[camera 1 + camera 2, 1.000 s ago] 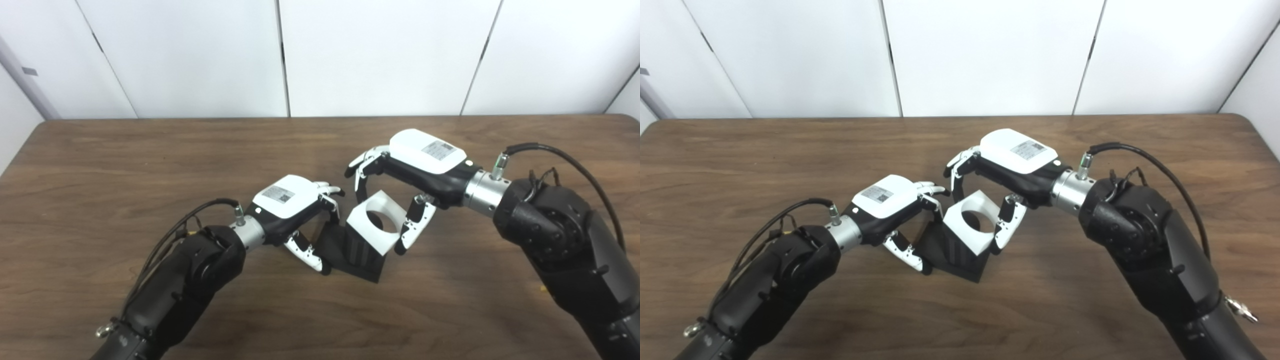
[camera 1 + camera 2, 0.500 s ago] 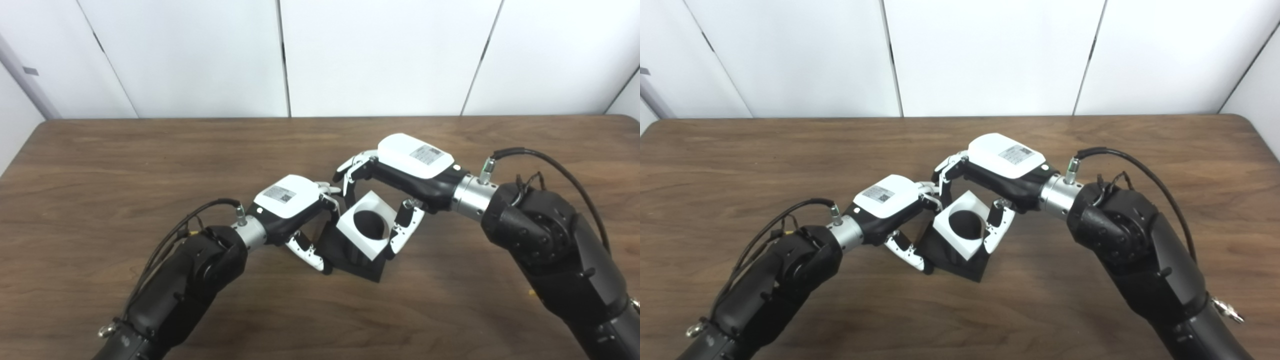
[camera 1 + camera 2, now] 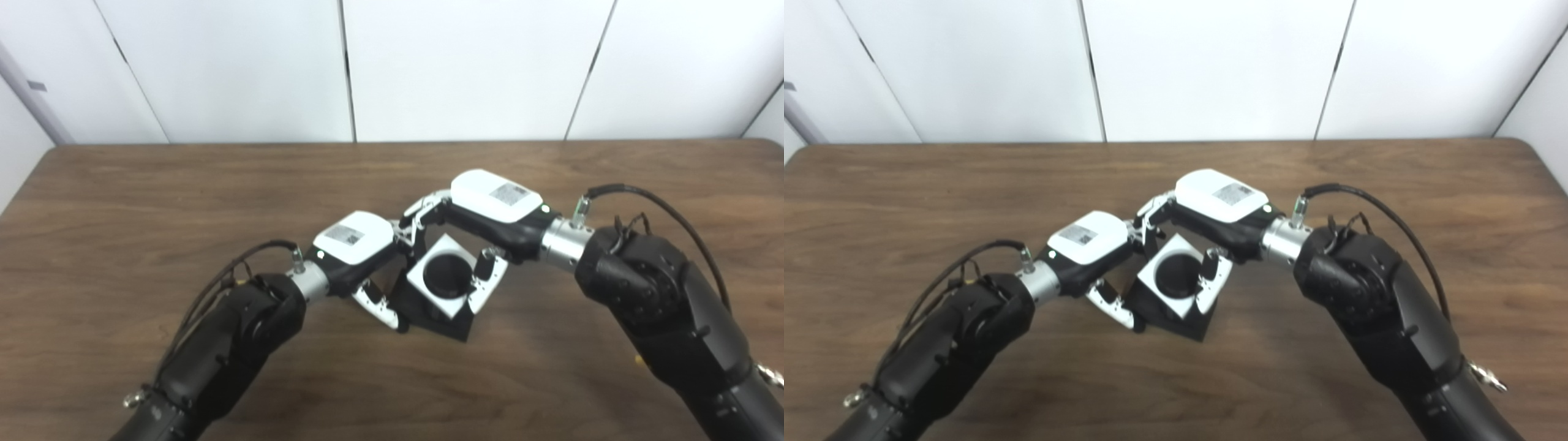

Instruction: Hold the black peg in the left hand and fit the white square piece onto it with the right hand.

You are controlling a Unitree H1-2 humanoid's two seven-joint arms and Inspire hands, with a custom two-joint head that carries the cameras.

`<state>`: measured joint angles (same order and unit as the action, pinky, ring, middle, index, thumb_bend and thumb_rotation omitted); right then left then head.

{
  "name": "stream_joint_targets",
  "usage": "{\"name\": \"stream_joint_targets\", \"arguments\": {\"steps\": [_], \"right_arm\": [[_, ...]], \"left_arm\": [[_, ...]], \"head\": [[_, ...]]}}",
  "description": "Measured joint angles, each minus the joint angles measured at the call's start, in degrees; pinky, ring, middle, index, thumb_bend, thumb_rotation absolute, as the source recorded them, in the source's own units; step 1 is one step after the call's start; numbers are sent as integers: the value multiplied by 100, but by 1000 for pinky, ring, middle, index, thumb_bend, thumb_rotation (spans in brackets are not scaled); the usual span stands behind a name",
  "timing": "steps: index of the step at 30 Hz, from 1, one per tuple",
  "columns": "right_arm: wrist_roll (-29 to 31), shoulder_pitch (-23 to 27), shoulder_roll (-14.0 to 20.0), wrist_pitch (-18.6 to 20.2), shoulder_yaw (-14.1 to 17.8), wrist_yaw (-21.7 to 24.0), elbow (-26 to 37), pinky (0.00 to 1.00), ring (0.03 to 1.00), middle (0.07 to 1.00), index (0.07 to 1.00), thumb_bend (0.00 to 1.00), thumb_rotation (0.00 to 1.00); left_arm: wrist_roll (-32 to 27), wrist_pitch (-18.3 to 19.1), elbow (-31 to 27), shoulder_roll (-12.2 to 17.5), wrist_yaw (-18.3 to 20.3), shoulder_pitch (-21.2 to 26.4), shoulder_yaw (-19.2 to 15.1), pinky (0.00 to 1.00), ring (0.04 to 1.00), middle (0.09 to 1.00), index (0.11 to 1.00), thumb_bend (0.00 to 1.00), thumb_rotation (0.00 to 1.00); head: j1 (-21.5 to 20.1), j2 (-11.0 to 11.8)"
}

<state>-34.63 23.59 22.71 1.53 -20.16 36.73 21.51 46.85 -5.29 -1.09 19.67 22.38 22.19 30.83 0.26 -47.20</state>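
Between the two hands, left eye view: right hand (image 3: 490,211) grips the white square piece (image 3: 442,277) by opposite sides, hole up and filled black by the black peg (image 3: 436,312), axis near upright. Right eye view: left hand (image 3: 1090,245) clasps the peg's base on the table (image 3: 906,184); both parts look rigid, light, smooth, so side grips seem right.

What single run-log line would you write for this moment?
left hand: shut on black peg | right hand: shut on white square piece | piece: over peg, hole filled black | table: peg base resting
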Motion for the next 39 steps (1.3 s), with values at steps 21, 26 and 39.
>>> {"name": "stream_joint_targets", "arguments": {"steps": [21,26,39], "right_arm": [[-285,24,40,279,-112,481,-163,642,806,846,766,855,243],[-277,23,40,284,-91,535,-161,644,805,846,772,871,237],[-113,52,58,510,348,577,134,644,815,856,747,824,144]], "left_arm": [[12,22,-33,0,25,1,12,776,914,902,489,523,71],[10,20,-33,0,25,0,11,777,907,897,488,523,71],[1,21,-33,2,18,-3,4,772,906,897,488,523,71]], "head": [[-35,-9],[-44,0],[-97,9]]}}
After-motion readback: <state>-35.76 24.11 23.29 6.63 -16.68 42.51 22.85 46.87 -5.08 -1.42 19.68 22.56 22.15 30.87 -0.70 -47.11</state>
